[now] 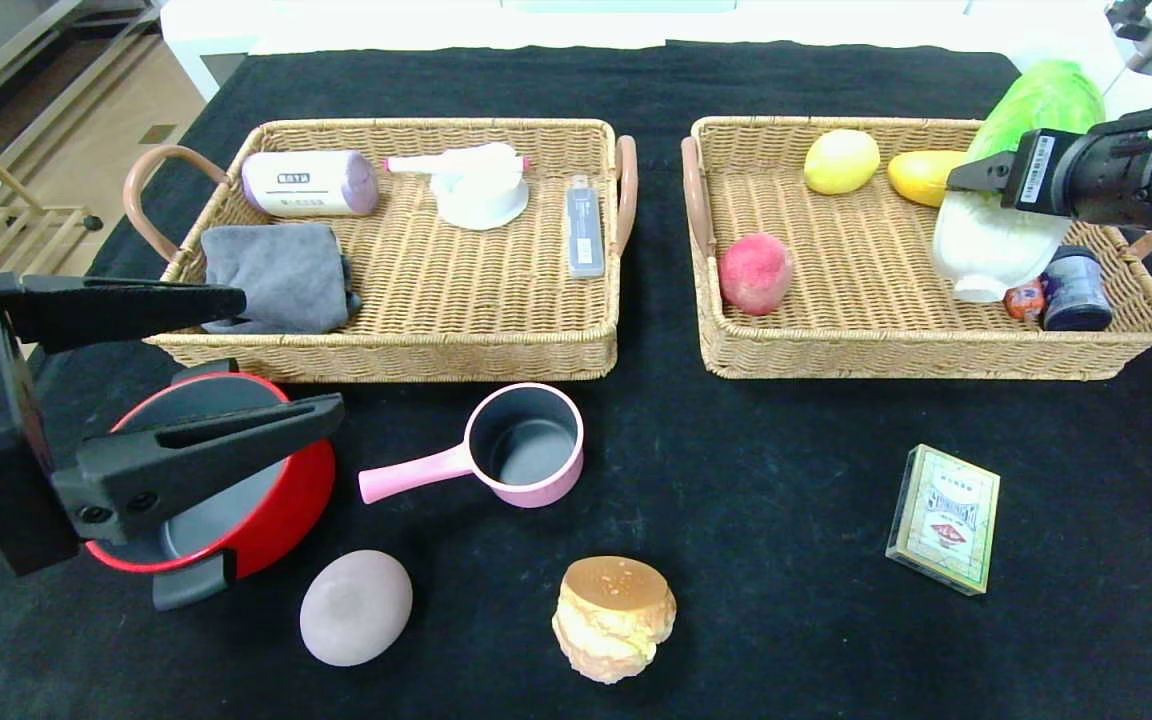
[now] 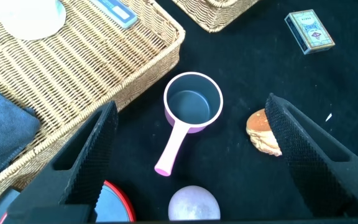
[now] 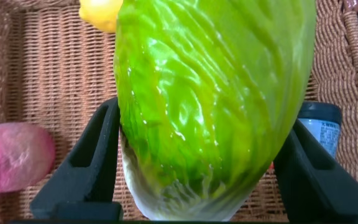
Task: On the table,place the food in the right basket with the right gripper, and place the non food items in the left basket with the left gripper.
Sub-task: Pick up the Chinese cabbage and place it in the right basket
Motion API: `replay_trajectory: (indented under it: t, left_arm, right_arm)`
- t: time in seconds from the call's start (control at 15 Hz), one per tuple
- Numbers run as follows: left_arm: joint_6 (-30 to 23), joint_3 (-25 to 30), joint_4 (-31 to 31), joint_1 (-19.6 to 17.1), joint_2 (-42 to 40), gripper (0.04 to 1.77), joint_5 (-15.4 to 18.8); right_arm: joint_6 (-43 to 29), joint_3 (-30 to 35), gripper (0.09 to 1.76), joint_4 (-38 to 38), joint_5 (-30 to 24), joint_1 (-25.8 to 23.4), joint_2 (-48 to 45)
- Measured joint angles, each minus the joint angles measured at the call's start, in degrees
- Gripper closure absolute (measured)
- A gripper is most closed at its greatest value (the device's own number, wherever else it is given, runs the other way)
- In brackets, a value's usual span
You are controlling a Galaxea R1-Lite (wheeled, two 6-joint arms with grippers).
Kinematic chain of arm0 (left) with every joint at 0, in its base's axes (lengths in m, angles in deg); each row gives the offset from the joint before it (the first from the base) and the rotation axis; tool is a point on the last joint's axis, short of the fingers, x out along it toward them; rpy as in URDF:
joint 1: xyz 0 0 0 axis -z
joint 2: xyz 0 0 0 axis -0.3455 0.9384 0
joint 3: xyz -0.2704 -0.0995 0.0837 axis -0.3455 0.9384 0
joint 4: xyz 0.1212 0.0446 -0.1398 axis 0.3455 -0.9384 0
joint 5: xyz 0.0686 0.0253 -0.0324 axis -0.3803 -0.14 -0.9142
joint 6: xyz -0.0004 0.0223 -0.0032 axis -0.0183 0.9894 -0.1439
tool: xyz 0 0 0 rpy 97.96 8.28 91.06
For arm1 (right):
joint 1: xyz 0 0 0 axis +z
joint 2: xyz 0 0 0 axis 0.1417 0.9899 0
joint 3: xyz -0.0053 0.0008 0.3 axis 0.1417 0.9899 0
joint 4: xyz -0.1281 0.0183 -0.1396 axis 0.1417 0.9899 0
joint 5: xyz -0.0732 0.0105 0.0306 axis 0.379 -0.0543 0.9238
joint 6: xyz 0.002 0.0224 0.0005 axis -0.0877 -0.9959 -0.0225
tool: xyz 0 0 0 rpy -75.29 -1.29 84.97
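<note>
The napa cabbage (image 3: pixel 216 106) is gripped by the right pincer (image 1: pixel 976 176), one finger on each flank, and is held over the right basket (image 1: pixel 866 340) with its white base just above the wicker. The left pincer (image 1: pixel 236 360) is spread wide with nothing in it, hanging above the red pot (image 1: pixel 276 510) on the black surface (image 1: pixel 756 480). On that surface are also seen the pink saucepan (image 1: pixel 524 445), the burger bun (image 1: pixel 614 618), the lilac lump (image 1: pixel 356 606) (egg-shaped) and the card box (image 1: pixel 944 518). The left basket (image 1: pixel 406 330) is seen behind the pot.
</note>
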Motion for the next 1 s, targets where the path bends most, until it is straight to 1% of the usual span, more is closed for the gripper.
replay_trajectory:
  t: [0.4, 0.67, 1.0]
  left_arm:
    - [0.0, -0.1, 0.0, 0.0, -0.2, 0.09, 0.0]
    - [0.0, 0.0, 0.0, 0.0, -0.4, 0.09, 0.0]
    - [-0.1, 0.0, 0.0, 0.0, -0.4, 0.09, 0.0]
  right_arm:
    - [0.0, -3.0, 0.41, -0.1, 0.0, -1.2, 3.7]
    - [0.0, -3.5, 0.27, 0.1, 0.0, -1.3, 4.3]
    - [0.0, -3.6, 0.2, 0.1, 0.0, -1.4, 4.5]
